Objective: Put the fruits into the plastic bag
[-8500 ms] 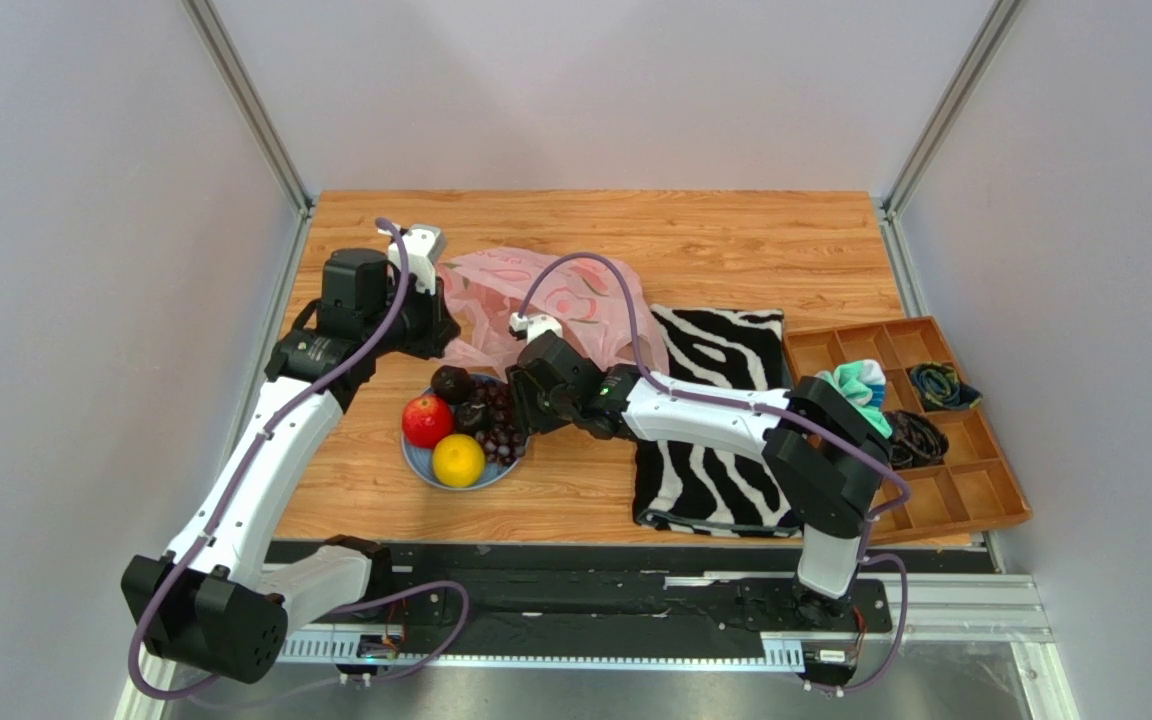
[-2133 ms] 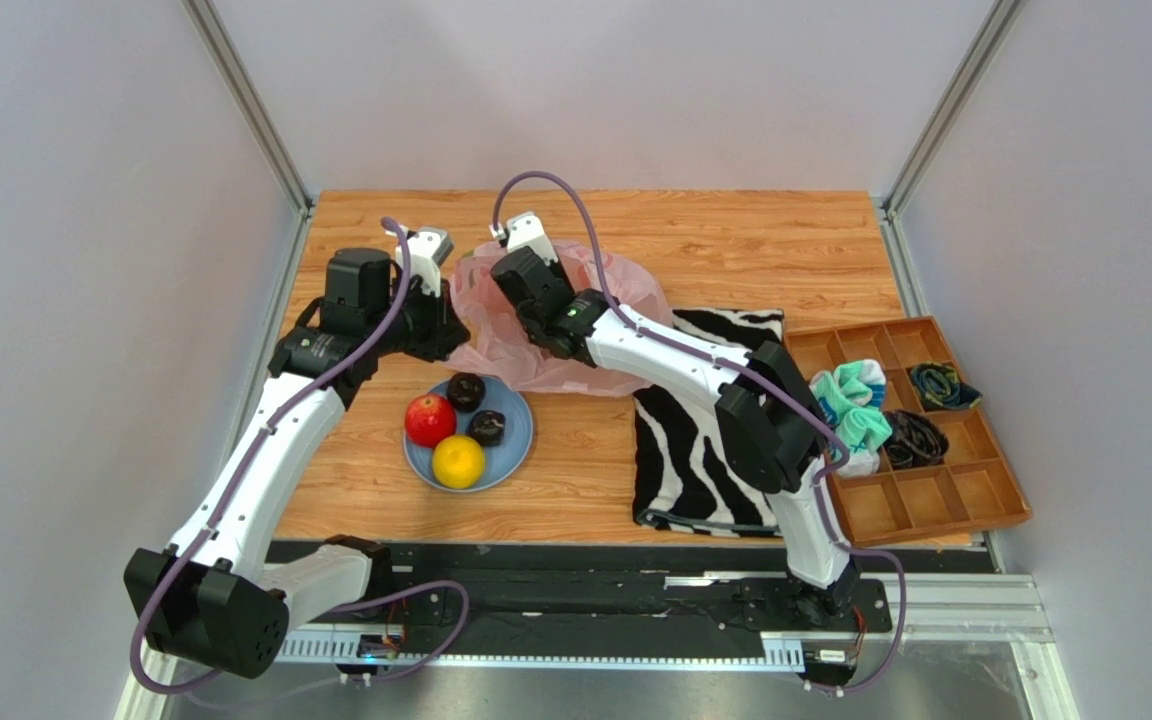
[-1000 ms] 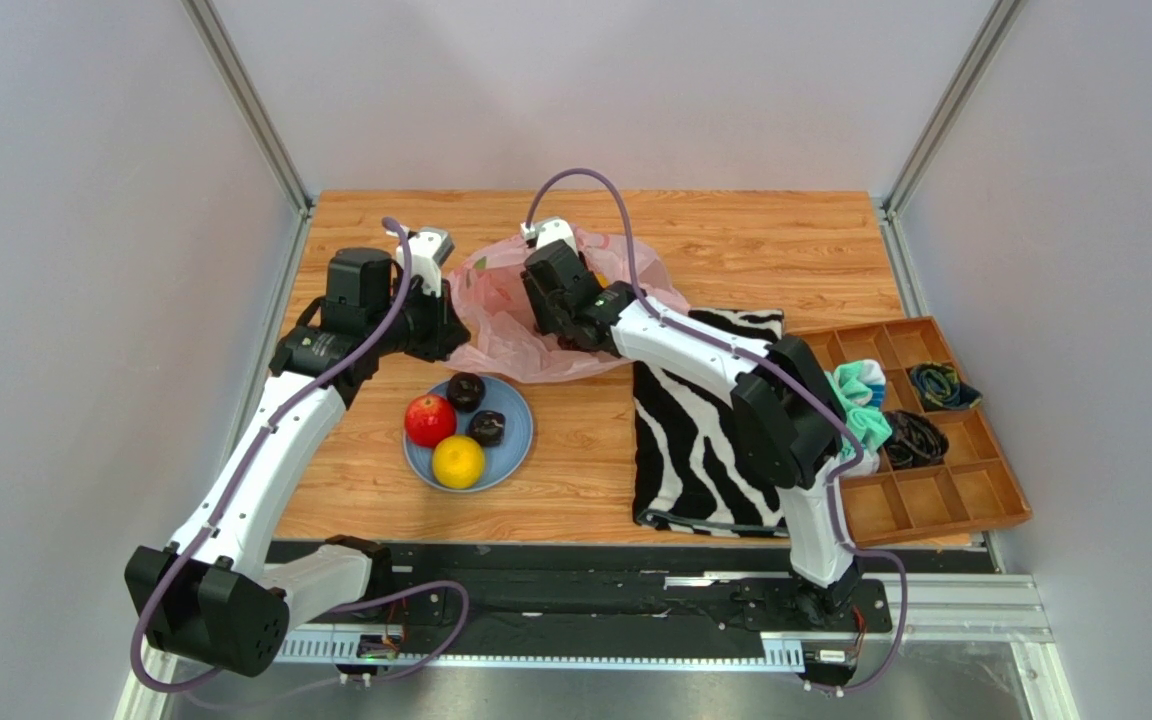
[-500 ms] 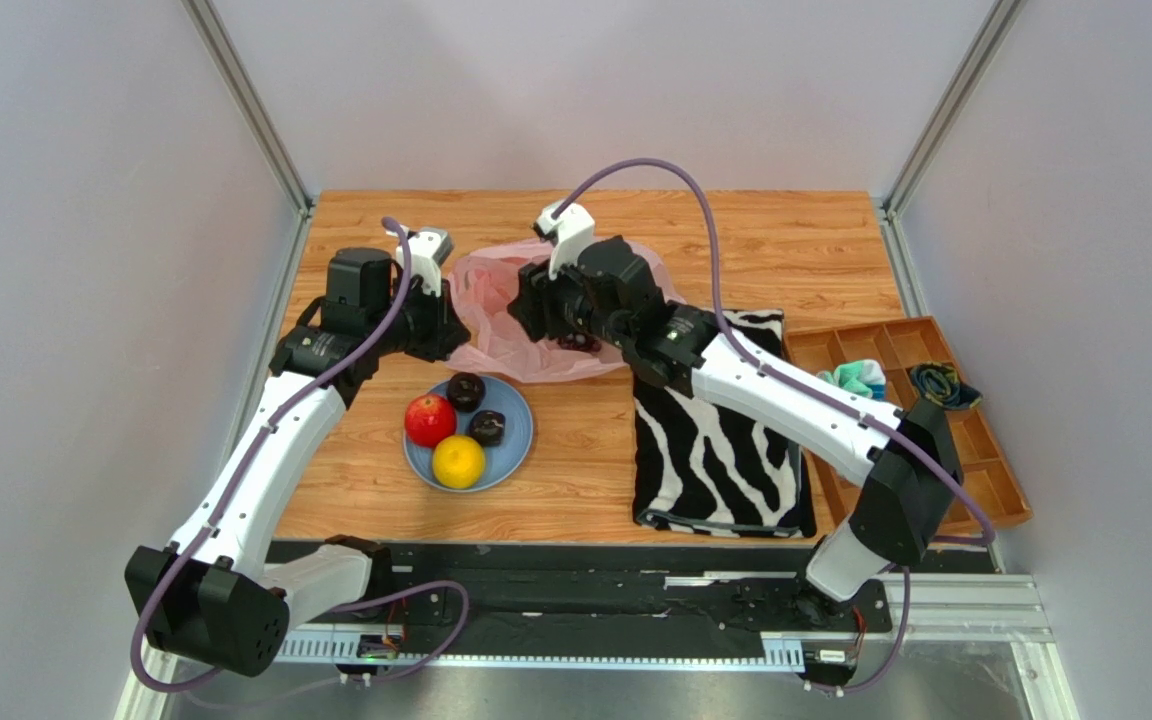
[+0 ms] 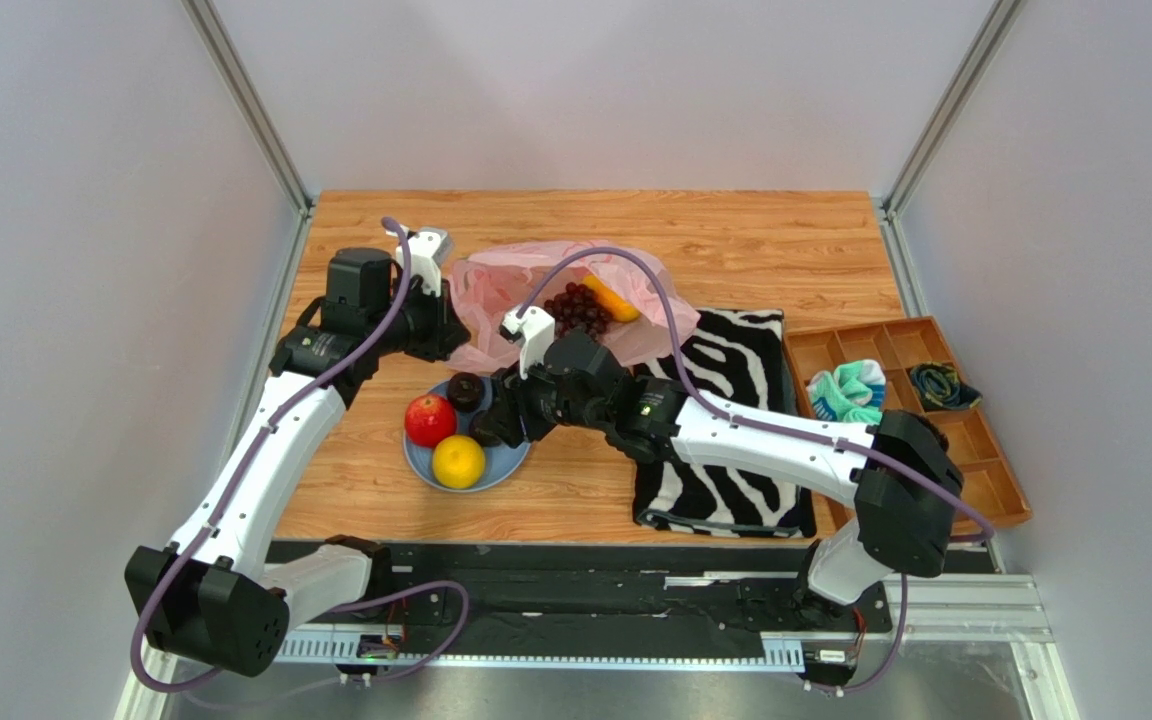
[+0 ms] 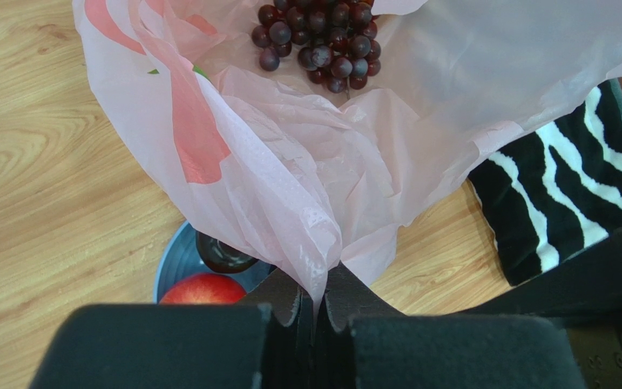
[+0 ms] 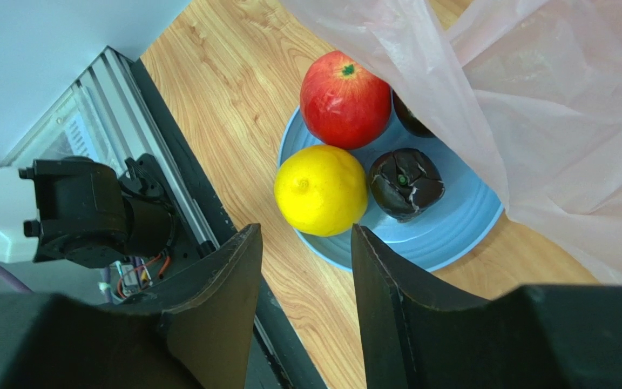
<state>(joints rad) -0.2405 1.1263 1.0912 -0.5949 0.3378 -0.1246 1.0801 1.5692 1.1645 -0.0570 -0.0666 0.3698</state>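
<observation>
**Wooden worktop point(image 5: 778, 248), plate point(image 7: 452, 235) not yet emptied**

Beyond the plate lies the thin, crinkly pink plastic bag point(image 6: 420, 97), its rim pinched in the left fingers point(image 6: 283, 298). A knobbly grape bunch point(image 6: 318, 36) and a long mango point(image 5: 611, 300) sit inside. On the plate are a glossy apple point(image 7: 345, 99), a dimpled round citrus point(image 7: 321, 189) and two dark plums point(image 7: 406, 183). Empty right fingers point(image 7: 217, 300) hover spread apart over the plate. Likely best: straddle the citrus across its widest part and close gently, since round waxy skin slips.

No text, label, brand, number or sign can be read on anything in view.
</observation>
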